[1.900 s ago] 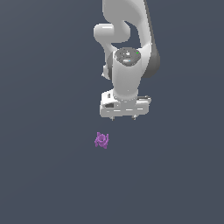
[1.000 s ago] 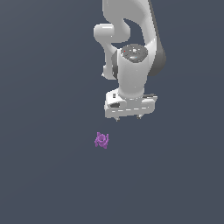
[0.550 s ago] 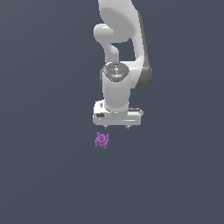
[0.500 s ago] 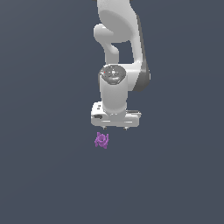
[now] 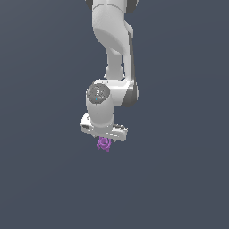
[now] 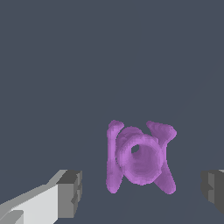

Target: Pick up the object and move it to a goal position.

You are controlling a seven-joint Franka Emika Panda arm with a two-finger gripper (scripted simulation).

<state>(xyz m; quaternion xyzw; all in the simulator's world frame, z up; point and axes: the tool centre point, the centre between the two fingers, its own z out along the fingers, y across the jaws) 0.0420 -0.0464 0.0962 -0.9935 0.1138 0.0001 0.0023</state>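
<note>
Straddling the purple object (image 6: pixel 139 159), gripper (image 6: pixel 142 192) fingers spread, clearance each side.

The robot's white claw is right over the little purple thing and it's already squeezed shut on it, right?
Not quite. The gripper is right over the purple object, but it is not shut on it. The wrist view shows the two fingertips wide apart, with the object between them and a clear gap on each side. The claw is open.
</note>
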